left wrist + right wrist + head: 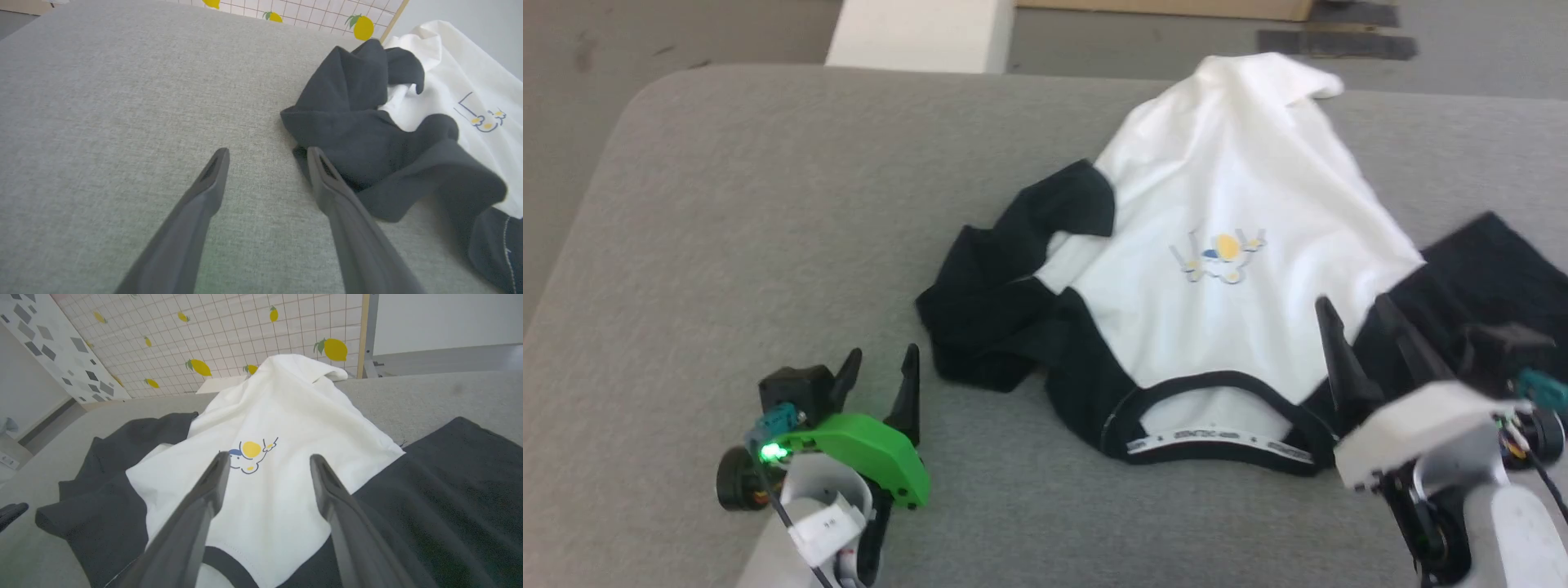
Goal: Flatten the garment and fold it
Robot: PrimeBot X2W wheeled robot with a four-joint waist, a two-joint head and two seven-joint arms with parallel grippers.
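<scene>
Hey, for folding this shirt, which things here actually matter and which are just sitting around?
For the job:
- garment, partly bunched, on the grey table
- left gripper, open
- right gripper, open

Just around:
- lemon-print grid screen
- white block past the table
- dark strips on the floor

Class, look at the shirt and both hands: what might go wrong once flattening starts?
The bunched black sleeve lies in folds; the open left hand beside it may pinch several layers. The open right hand is by the other sleeve near the collar; pulling there could skew the white body.
</scene>
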